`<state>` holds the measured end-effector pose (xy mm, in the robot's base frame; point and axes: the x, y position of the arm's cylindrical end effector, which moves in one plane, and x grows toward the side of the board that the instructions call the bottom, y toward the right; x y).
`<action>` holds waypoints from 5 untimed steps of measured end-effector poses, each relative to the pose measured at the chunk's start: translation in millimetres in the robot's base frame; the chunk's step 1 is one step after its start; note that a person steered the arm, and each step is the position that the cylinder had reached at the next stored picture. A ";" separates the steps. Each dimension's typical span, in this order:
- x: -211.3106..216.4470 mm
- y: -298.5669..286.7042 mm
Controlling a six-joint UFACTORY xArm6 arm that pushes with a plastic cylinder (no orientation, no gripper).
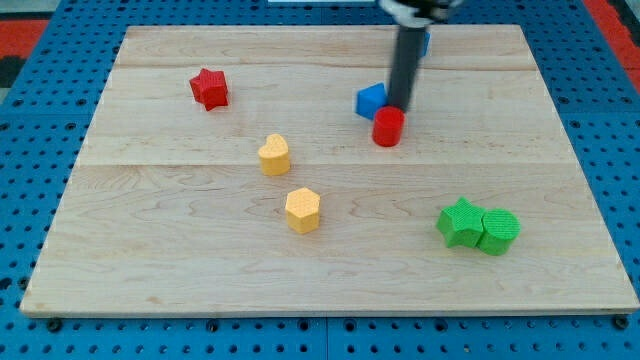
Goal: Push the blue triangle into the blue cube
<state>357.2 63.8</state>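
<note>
My tip (398, 105) is resting between the blue triangle (371, 100) on the view's left and the red cylinder (388, 126) just below; it has no jaws and is holding nothing. The blue cube (424, 42) is sitting behind the rod, near the board's (180, 240) top edge, mostly hidden.

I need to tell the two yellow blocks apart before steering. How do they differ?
The upper yellow block is heart-shaped with a notched top; the lower yellow block is a hexagon with flat sides. The heart lies nearer the red star; the hexagon sits nearer the view's bottom. Both are yellow and stand apart from my tip.
</note>
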 end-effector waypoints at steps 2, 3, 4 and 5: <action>-12.6 -83.8; -3.6 -128.8; -25.5 -126.7; -41.3 -46.5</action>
<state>315.9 17.3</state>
